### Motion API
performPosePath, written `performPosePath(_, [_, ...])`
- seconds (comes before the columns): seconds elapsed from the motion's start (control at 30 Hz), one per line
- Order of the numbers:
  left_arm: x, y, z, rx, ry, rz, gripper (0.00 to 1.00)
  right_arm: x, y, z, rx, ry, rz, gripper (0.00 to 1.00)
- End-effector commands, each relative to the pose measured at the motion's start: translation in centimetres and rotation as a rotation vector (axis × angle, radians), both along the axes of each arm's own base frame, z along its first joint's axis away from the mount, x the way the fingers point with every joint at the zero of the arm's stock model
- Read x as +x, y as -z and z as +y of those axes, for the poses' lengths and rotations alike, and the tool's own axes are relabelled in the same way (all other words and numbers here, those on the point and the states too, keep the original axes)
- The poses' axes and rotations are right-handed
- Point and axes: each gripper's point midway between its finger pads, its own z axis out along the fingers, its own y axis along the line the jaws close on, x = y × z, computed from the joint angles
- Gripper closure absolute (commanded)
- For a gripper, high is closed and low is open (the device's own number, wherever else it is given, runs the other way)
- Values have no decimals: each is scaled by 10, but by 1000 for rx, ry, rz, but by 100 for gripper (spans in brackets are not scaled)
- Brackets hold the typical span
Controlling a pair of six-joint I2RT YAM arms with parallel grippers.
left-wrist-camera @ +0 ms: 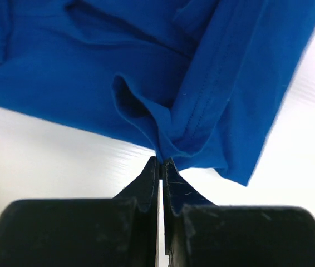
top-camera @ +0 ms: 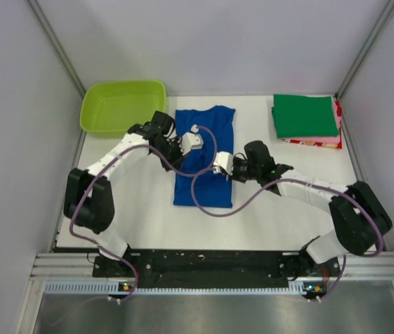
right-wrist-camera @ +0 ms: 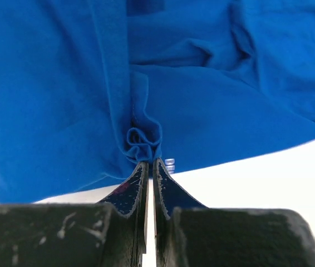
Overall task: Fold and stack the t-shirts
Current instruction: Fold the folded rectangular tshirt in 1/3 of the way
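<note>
The royal-blue t-shirt (top-camera: pixel 204 156) lies lengthwise in the middle of the table, folded into a long strip; no print shows. My left gripper (top-camera: pixel 183 147) is shut on a bunch of its cloth (left-wrist-camera: pixel 171 142) at the left edge. My right gripper (top-camera: pixel 219 165) is shut on a pinch of its cloth (right-wrist-camera: pixel 143 142) at the right edge. A stack of folded shirts stands at the back right: a green one (top-camera: pixel 305 115) on top, pink (top-camera: pixel 337 138) and red (top-camera: pixel 315 144) edges showing under it.
A lime-green plastic tub (top-camera: pixel 122 106) stands at the back left, close to my left arm. The white table (top-camera: pixel 148 216) is bounded by grey walls and a metal rail along the near edge.
</note>
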Motion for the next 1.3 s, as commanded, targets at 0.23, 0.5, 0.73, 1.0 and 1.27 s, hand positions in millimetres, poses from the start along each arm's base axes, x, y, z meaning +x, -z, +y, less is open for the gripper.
performPosePath(0.23, [106,8,13,-12,-257,-23,100,103,-29,-2,43,132,-151,100])
performPosePath(0.5, [133,24,13,26,-275,-44,100,122,-12,-18,-22,202,-144,100])
performPosePath(0.73, [154,34,18,68,-318,-77,100,127,-2,-23,-49,234,-135,100])
performPosePath(1.0, [198,16,27,116,-437,-172,71,175,12,-56,-51,532,-93,81])
performPosePath(1.27, [159,-35,6,-20,-274,-183,62,138,-40,-47,56,405,-89,50])
